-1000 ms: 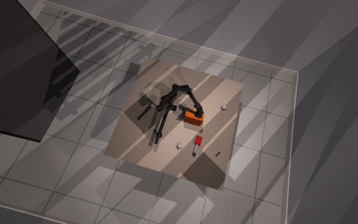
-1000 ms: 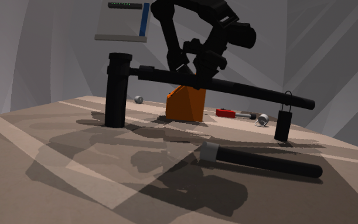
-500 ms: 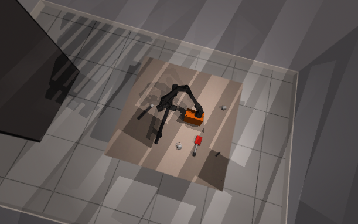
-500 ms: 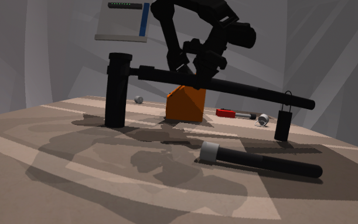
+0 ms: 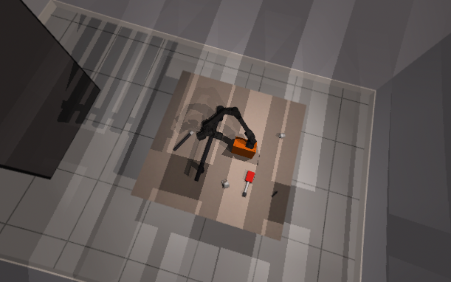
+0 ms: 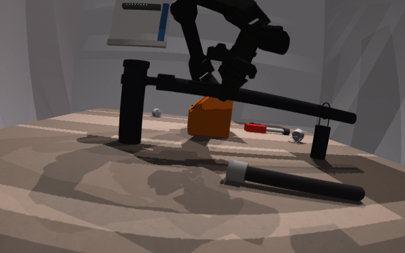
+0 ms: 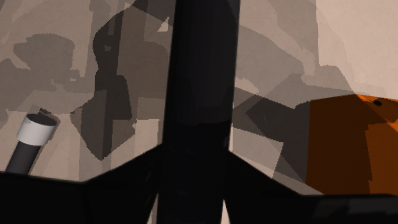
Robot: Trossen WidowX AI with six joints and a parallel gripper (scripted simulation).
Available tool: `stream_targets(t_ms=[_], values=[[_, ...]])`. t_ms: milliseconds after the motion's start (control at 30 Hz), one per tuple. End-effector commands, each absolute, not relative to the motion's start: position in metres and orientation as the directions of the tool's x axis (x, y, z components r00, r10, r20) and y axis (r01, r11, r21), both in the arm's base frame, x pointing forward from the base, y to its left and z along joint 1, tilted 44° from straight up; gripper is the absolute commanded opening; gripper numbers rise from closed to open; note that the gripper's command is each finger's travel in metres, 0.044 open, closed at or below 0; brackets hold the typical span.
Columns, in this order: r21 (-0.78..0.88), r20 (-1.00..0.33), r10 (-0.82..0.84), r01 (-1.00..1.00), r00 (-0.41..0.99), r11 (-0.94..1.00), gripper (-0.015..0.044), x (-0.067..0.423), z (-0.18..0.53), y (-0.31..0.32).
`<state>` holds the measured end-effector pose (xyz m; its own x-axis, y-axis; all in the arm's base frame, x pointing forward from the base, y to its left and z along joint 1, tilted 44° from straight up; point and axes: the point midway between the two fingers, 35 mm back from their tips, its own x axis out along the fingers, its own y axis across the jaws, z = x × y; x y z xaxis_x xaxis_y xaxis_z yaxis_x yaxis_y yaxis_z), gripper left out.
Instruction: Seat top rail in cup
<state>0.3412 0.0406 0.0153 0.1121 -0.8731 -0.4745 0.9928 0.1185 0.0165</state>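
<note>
Where shadows fall, tan table shows

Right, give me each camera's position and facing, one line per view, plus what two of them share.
Top: high overhead, looking down on the mat; the whole arm shows.
Exterior: low at table height, side-on to the top rail running from the big post; the forearm and gripper show, shut on the rail.
Wrist: on the gripper, looking down along the rail; only dark finger bases show.
Shared: exterior and wrist both catch the orange box and the spare grey-capped tube.
</note>
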Motion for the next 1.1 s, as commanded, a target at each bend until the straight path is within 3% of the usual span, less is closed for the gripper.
stream_targets(t_ms=[0,1067], values=[[0.02,-0.467,-0.877,0.993,0.115,0.12,0.0,0.3414,0.0199,0.0391],[0.018,-0.475,-0.873,0.993,0.111,0.116,0.0,0.3409,0.0161,0.0406]])
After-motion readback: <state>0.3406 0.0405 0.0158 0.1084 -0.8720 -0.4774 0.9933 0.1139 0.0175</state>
